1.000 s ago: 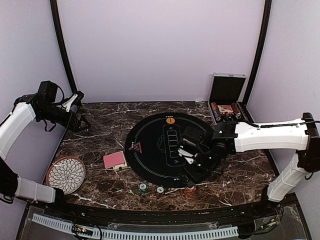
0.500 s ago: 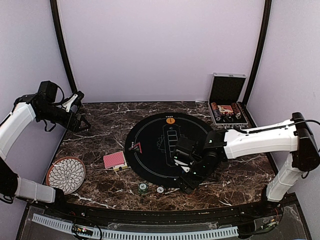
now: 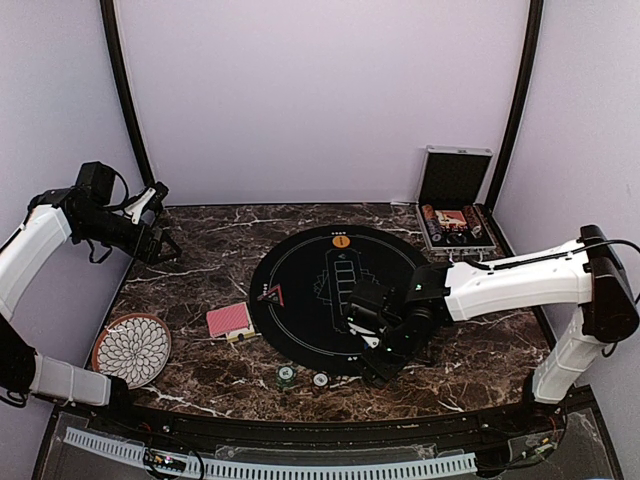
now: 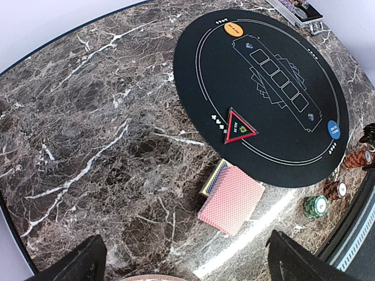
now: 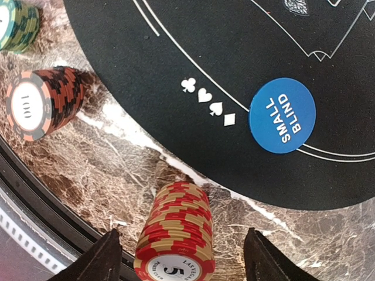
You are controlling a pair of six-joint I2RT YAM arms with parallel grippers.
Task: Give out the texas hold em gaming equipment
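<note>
Only right wrist shows red chip stack (image 5: 174,234) between fingers (image 5: 101,260), seemingly untouched.

The worktop (image 4: 88,117) is polished brown marble, veined white, with streaks of glare. The round black mat (image 4: 199,88) looks matt. The blue disc (image 5: 282,115) is smooth; the red chip stack (image 5: 176,228) has ridged edges.
</note>
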